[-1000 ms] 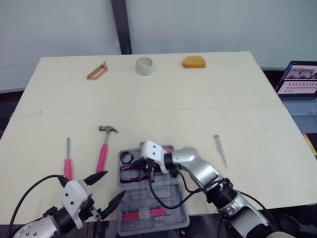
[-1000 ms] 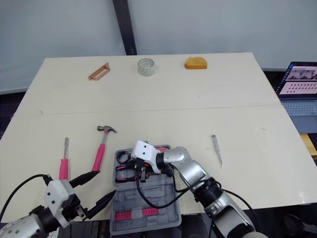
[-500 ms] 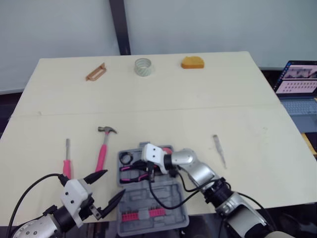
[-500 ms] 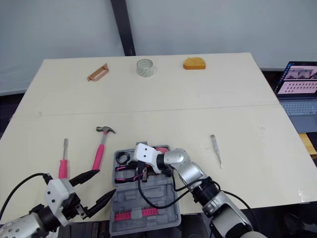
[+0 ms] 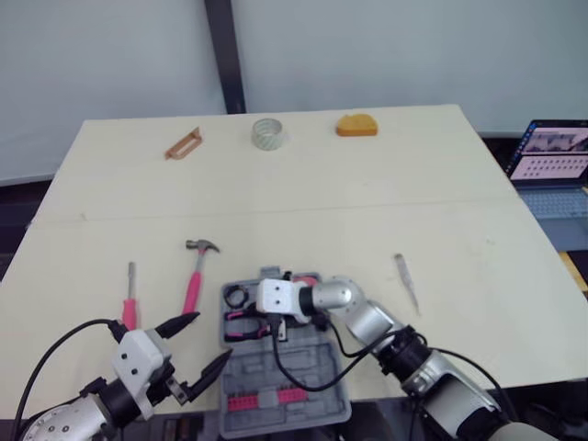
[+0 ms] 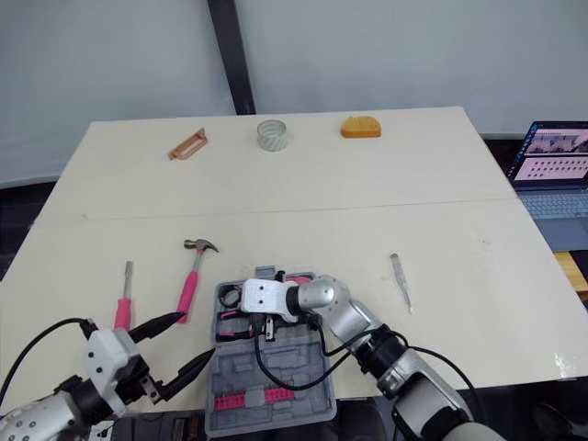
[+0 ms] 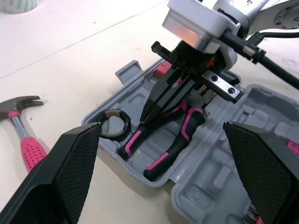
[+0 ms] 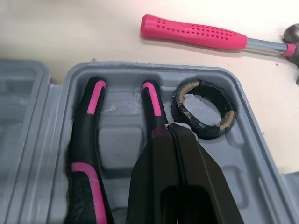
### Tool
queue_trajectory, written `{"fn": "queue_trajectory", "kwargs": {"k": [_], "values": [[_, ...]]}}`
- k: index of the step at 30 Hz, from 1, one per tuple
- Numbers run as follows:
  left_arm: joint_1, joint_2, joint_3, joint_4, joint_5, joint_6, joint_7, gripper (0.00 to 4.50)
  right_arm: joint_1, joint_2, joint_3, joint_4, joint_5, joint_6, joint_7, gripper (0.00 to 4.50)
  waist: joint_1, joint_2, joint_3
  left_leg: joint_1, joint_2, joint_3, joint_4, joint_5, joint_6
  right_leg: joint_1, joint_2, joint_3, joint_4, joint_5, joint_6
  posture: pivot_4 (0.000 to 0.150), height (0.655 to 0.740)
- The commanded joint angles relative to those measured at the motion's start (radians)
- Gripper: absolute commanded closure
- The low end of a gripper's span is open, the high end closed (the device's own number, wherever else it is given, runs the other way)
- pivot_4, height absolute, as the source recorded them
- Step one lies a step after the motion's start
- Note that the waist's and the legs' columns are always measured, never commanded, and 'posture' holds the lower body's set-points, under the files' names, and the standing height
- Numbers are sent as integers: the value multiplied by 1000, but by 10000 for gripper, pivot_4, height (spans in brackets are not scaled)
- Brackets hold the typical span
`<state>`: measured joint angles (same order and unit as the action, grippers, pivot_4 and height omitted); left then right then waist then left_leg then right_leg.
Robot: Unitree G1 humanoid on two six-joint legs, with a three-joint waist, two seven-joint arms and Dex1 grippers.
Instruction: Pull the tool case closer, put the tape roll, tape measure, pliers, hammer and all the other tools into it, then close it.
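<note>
Right gripper (image 8: 170, 133): fingers pressed together, nothing held, tip on pliers (image 8: 85, 140) handle inside open tool case (image 5: 248, 377) at near table (image 5: 367, 202) edge. Judged: seating pliers in recess; push straight down, no sideways drag, clear of black tape roll (image 8: 183, 112) just beside. Left gripper (image 5: 208, 340): spread wide, empty, beside case. Table pale, matte; hammer (image 5: 194, 280), screwdriver (image 5: 130, 303) left of case; clear tape roll (image 5: 267, 131), orange bread-slice-shaped item (image 5: 356, 123) at far edge. Laptop (image 5: 551, 152) off right; grey wall (image 5: 413, 46) behind.

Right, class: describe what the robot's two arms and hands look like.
The left arm and right arm are silver-grey with black joints, each ending in a white boxy housing. The left hand and right hand have two black tapering fingers with dotted texture. A black cable loops by each wrist.
</note>
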<state>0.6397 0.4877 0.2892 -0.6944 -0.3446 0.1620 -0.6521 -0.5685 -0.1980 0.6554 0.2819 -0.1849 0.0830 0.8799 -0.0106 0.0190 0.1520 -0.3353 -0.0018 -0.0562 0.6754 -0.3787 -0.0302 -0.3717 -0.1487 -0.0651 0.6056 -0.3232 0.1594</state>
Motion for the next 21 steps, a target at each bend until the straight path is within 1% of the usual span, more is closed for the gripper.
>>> {"fn": "queue_trajectory", "kwargs": {"k": [1, 8, 12, 16, 18, 21], "values": [[5, 5, 4, -12, 4, -7, 3, 0, 47, -61, 31, 120, -85, 114, 1, 44749, 1, 2, -2, 0, 0, 0, 0, 0, 0, 0, 0, 0, 0, 0, 0, 1500, 7400], [3, 4, 0, -8, 6, -7, 3, 0, 61, -66, 39, 110, -78, 119, 16, 44749, 8, 4, -12, 1, 0, 1, -1, 0, 0, 0, 0, 1, -1, 0, 0, 1500, 7400], [-8, 6, -3, 0, 6, -5, 2, 0, 63, -43, -5, 100, -23, 95, 14, 44749, 9, 5, -13, 1, 0, 0, -2, 0, 0, 0, 0, 1, -2, -1, -1, 1500, 7400], [-27, 7, -11, 19, 11, -4, 4, 0, 77, 11, -127, 19, 137, 78, 39, 44749, 10, 4, -12, 0, 0, 0, -2, 0, 0, 0, 0, 1, -3, -1, -1, 1500, 7400], [-43, 7, -12, 27, 8, 3, 9, 0, 83, 28, -201, -53, 229, 107, 52, 44749, 9, 3, -10, -2, 0, 0, -2, 0, 0, -1, 0, 1, -3, -1, -1, 1500, 7400], [-73, 16, -16, 40, -1, 27, 10, 0, 87, 5, -307, -176, 346, 226, 67, 44749, 5, 0, 0, -3, 0, 1, -2, 0, 0, -3, 0, 1, -3, -1, -1, 1500, 7400]]}}
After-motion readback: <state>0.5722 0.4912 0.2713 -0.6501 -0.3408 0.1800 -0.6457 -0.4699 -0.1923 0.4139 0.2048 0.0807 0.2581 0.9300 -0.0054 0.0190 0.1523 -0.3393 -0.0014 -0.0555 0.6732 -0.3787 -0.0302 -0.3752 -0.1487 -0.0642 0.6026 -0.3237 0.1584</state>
